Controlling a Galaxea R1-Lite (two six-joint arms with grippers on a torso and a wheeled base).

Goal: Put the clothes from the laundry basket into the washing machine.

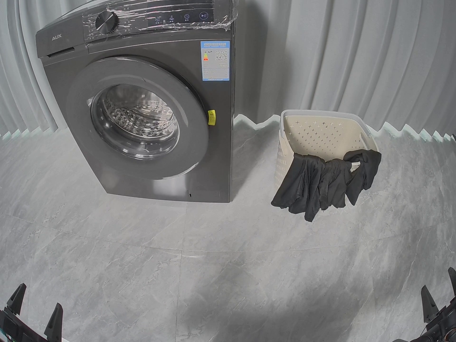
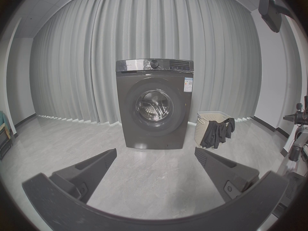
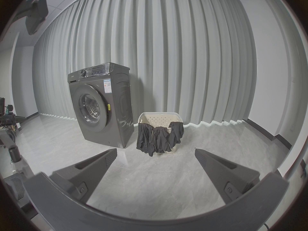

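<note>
We see the washing machine standing on the grey tiled floor in front of a pale pleated curtain. Its round door is shut, and through the glass we make out the bare metal drum. A clear plastic film covers the control panel on top, where a dial sits towards the left. A small yellow tag marks the door's right edge.

The laundry basket stands on the floor to the right of the machine, near it but not touching, with its back close to the curtain. It is cream-coloured, with perforated walls. The clothes are dark garments draped over the basket's front rim. Most of the cloth hangs down the outside of the front wall, nearly to the floor, and one end is hooked over the right corner.

Both tools are low and near us, well apart from basket and machine. The left gripper is spread wide with nothing between its fingers. The right gripper is the same, splayed and grasping nothing. From each wrist we look out between the parted fingers at the machine and the basket across the floor.
</note>
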